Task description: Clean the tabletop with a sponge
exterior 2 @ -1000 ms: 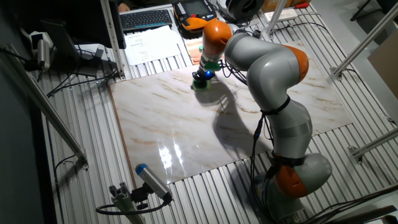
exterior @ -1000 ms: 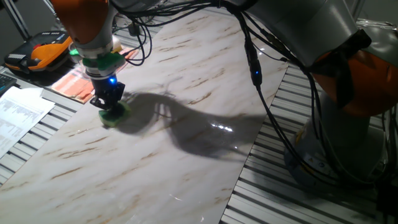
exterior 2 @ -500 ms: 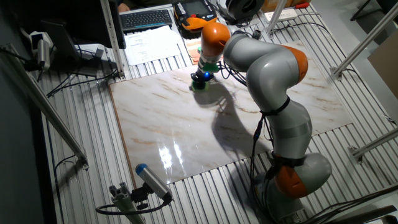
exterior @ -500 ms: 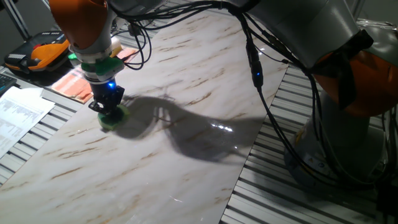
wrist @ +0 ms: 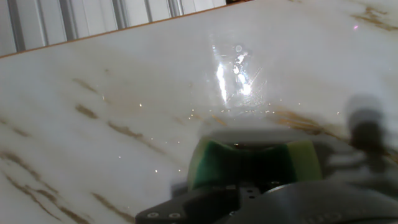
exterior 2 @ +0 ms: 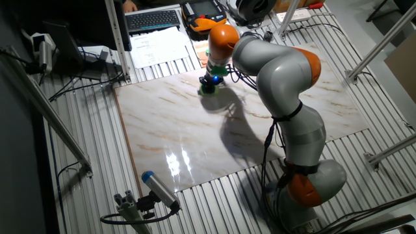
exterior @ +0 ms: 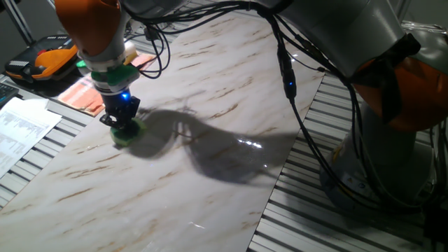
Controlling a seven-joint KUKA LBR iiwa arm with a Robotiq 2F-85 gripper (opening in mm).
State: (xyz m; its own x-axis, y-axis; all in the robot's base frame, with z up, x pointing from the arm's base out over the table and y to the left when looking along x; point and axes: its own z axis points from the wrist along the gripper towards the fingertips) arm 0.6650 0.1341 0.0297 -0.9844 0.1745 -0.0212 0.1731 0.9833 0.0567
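Observation:
The white marble-look tabletop [exterior: 210,161] fills the middle of both fixed views [exterior 2: 195,130]. My gripper [exterior: 124,124] is shut on the green sponge [exterior: 130,133] and presses it flat on the slab near its far left edge. In the other fixed view the gripper [exterior 2: 208,85] and the sponge [exterior 2: 207,90] sit near the slab's far edge. The hand view shows the sponge [wrist: 252,163] close up, green with a paler side, against the glossy slab [wrist: 124,93]. The fingers are mostly hidden there.
An orange striped cloth [exterior: 87,94] lies just left of the slab. Papers [exterior: 21,129] and a black-orange device [exterior: 45,59] lie on the grey slatted surface [exterior: 364,224]. A keyboard [exterior 2: 153,19] is beyond the far edge. The arm's cables [exterior: 287,77] hang over the slab.
The gripper with the sponge has barely moved.

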